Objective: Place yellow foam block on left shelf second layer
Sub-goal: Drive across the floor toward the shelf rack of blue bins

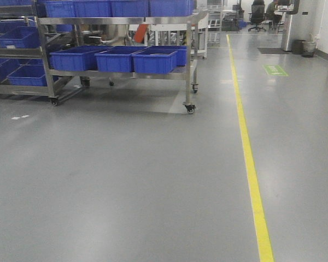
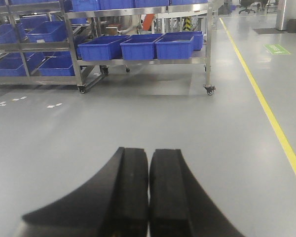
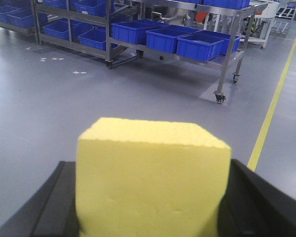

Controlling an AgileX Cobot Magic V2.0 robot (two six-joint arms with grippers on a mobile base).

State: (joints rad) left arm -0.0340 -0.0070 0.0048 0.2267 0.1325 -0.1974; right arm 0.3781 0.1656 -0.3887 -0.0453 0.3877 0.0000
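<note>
The yellow foam block (image 3: 150,180) fills the lower middle of the right wrist view. My right gripper (image 3: 150,202) is shut on it, with black fingers (image 3: 52,202) showing on both sides. My left gripper (image 2: 149,168) is shut and empty, its pads pressed together above the grey floor. A steel rack (image 1: 13,52) with blue bins on several layers stands at the far left of the front view. It also shows in the left wrist view (image 2: 29,49) and the right wrist view (image 3: 74,22). Neither gripper shows in the front view.
A wheeled steel cart (image 1: 188,65) with blue bins (image 1: 153,60) stands ahead, right of the rack. A yellow floor line (image 1: 251,164) runs along the right. A green floor mark (image 1: 275,70), a waste bin (image 1: 309,48) and office chairs (image 1: 257,16) are far back.
</note>
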